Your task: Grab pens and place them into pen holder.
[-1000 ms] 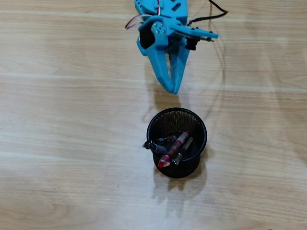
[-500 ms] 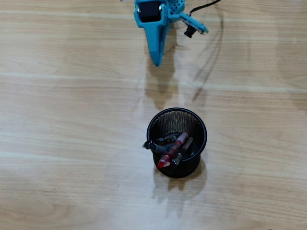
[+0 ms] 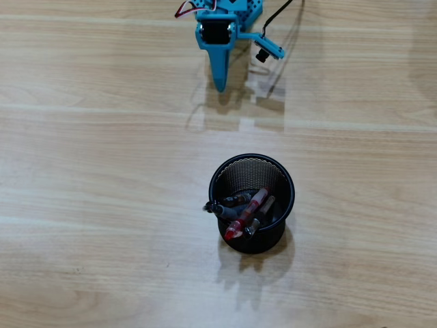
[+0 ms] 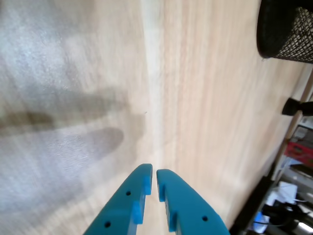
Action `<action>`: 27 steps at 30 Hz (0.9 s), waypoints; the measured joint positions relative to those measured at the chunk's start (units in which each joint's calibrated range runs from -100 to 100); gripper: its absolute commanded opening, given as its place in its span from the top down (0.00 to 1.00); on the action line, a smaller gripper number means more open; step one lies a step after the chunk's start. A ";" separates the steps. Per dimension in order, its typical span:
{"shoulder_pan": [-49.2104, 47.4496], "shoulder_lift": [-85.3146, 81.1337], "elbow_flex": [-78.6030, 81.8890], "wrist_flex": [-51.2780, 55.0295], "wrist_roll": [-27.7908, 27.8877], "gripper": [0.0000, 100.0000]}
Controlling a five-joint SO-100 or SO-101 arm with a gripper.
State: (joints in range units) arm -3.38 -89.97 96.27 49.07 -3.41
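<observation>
The black wire-mesh pen holder (image 3: 252, 201) stands upright in the middle of the wooden table. Several pens (image 3: 240, 213) lean inside it, a red-and-clear pen (image 3: 248, 212) among darker ones. In the overhead view my blue gripper (image 3: 220, 87) is at the top, well away from the cup, its tip pointing down towards it. The wrist view shows the gripper (image 4: 154, 174) shut with nothing between the blue fingers (image 4: 172, 196), and the pen holder (image 4: 286, 29) at the upper right corner.
A black cable (image 3: 276, 20) runs from the arm at the top of the overhead view. In the wrist view the table edge (image 4: 274, 171) runs down the right side with clutter beyond it.
The arm has drawn back towards the top of the overhead view, away from the cup, and its fingers have closed together. The pens and the cup have not moved.
</observation>
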 measured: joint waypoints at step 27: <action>-1.43 -9.01 0.18 13.81 2.96 0.97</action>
State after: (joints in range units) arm -4.81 -98.98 96.45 62.88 -0.44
